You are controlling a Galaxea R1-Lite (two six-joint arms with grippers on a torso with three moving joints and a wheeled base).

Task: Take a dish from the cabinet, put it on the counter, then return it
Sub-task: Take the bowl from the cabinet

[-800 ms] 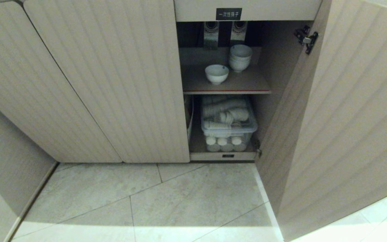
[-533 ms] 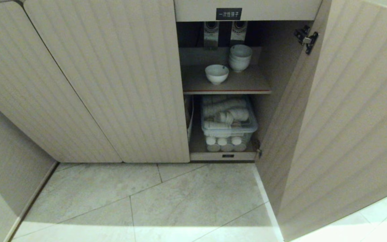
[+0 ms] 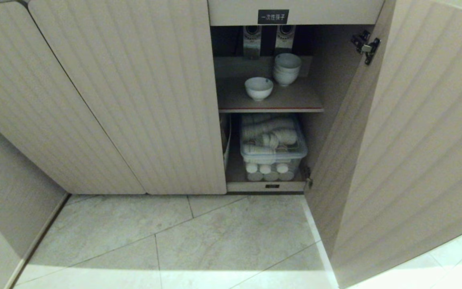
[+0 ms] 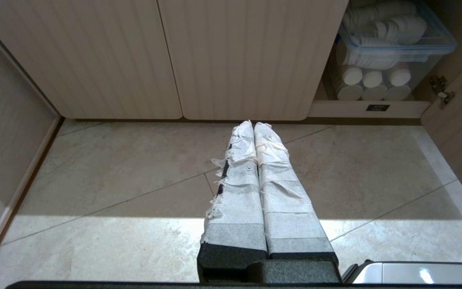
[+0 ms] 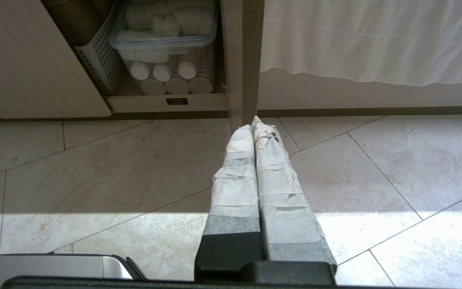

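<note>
Left gripper, tape-wrapped fingers pressed together, holding nothing, poised over the pale tiled floor in front of the low beige ribbed cabinet. Right gripper, likewise taped, fingers pressed together and empty, over the same floor just before the edge of the cabinet's open door. Neither arm appears in the head view.

Cabinet: right-hand door swung open, the doors to its left closed. On the cabinet's brown upper shelf with a red edge, the small round white ceramic bowl stands upright toward the front left. A stack of similar white bowls stands behind it to the right, apart from it. On the cabinet's lower level sits a clear plastic bin with a blue rim, filled with white items. A small black label with white characters is fixed above the opening
</note>
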